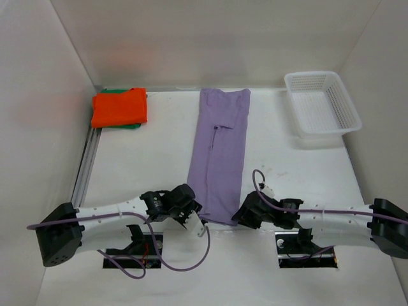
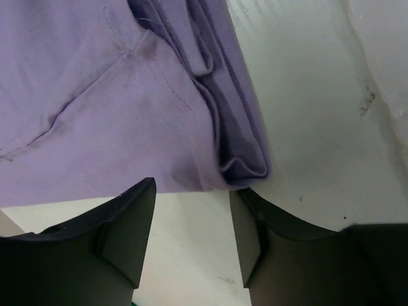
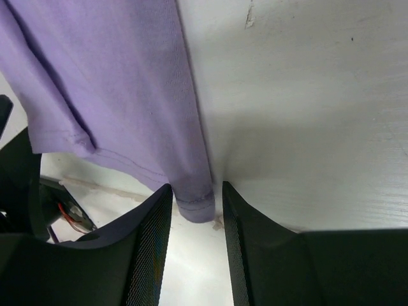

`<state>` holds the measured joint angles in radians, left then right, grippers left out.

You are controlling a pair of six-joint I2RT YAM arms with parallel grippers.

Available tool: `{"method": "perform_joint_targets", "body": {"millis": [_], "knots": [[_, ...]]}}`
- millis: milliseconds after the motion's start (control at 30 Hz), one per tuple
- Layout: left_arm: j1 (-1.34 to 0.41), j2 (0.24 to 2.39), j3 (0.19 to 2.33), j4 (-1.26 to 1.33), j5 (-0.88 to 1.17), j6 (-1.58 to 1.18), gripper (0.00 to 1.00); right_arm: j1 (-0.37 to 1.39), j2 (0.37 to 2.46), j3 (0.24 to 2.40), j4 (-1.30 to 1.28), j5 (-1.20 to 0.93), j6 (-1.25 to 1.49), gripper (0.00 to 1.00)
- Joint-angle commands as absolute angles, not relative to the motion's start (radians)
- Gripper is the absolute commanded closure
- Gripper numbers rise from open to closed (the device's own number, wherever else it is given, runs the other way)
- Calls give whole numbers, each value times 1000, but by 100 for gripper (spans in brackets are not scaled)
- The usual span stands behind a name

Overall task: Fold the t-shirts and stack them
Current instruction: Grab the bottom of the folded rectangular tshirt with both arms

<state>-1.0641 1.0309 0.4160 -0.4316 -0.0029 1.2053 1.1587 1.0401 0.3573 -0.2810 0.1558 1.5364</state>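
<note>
Lavender shirt (image 1: pixel 220 153): long folded strip, centre of tabletop (image 1: pixel 159 153), running 12 to 6. Left hand (image 2: pixel 192 191): fingers apart, just short of 7 o'clock corner. Right hand (image 3: pixel 194 188): fingers narrowly apart, straddling 5 o'clock corner. Orange shirt (image 1: pixel 119 106) atop green shirt (image 1: pixel 131 125), 10 o'clock.

I am seeing bare worktop (image 1: pixel 146 159) lying open between the lavender shirt (image 1: pixel 220 153) and the orange shirt (image 1: pixel 119 106) at far left. The white basket (image 1: pixel 311 74) is blocking the far right corner, well apart from both.

Folded pale lavender cloth t-shirt (image 1: pixel 220 153) lies lengthwise; left gripper (image 1: pixel 194 215) and right gripper (image 1: pixel 242 213) flank its near hem.
</note>
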Motion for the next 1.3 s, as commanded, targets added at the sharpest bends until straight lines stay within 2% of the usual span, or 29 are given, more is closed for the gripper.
{"method": "perform_joint_targets", "body": {"millis": [0, 67, 133, 333, 433, 500, 600, 733, 800, 1000, 1267], "knots": [[-1062, 1077, 411, -453, 64, 1233, 57, 1154, 1022, 347, -293, 149, 1516, 58], [-1073, 1069, 403, -457, 66, 1233, 63, 1154, 1026, 347, -293, 149, 1516, 58], [-1081, 1065, 399, -466, 66, 1233, 64, 1154, 1035, 350, -284, 146, 1511, 58], [-1099, 1065, 446, -618, 81, 1259, 53, 1154, 1051, 362, -279, 140, 1494, 56], [-1125, 1063, 448, -635, 86, 1261, 52, 1154, 1063, 370, -278, 140, 1486, 56], [-1136, 1077, 456, -621, 87, 1252, 57, 1154, 1075, 377, -270, 140, 1479, 56], [-1137, 1115, 466, -606, 92, 1233, 72, 1145, 1098, 385, -247, 124, 1467, 63], [-1128, 1118, 469, -597, 91, 1215, 92, 1133, 1126, 400, -221, 88, 1436, 88], [-1119, 1112, 471, -591, 86, 1197, 99, 1128, 1124, 419, -236, 83, 1413, 96], [-949, 1124, 651, -650, 176, 1079, 100, 1029, 1048, 517, -369, 74, 1296, 98], [-624, 1359, 1057, -706, 348, 948, 100, 681, 1117, 728, -457, -34, 950, 97]]}}
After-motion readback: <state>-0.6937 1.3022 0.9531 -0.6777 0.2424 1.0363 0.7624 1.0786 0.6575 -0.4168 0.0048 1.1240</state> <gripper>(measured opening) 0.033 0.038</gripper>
